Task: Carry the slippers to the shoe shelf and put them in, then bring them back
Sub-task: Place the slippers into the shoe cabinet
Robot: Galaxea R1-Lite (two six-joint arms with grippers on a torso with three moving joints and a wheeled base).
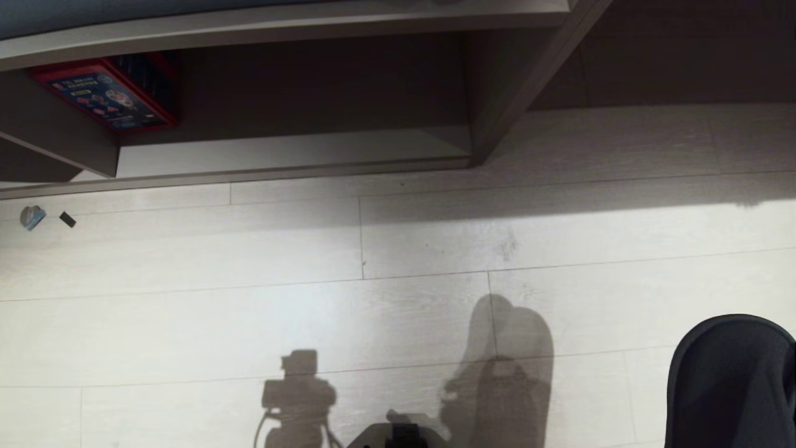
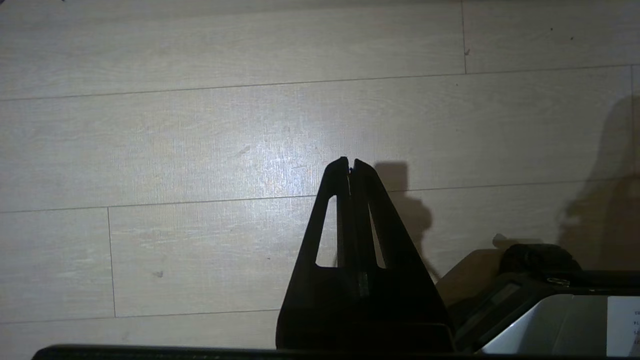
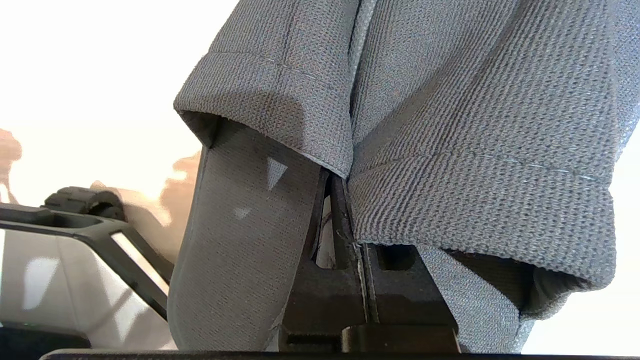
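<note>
Grey knit slippers [image 3: 450,150] hang pinched together in the right gripper [image 3: 345,200] at the head view's lower right, well short of the shoe shelf [image 1: 292,152] across the upper frame. The left gripper [image 2: 350,165], pressed together and empty, idles over the floor [image 2: 200,150]. Best approach: stay low and enter toes first, clear of the divider [image 1: 497,124].

The slippers [image 3: 450,150] are dark grey with a fine ribbed knit weave and a paler stitched line near each cuff. The floor [image 1: 398,298] under them is pale whitish wood-grain planks with thin dark seams. The shoe shelf [image 1: 292,152] has beige-grey walls and a pale bottom board. Inside it, a red-edged box [image 1: 106,93] shows a dark blue printed face.
</note>
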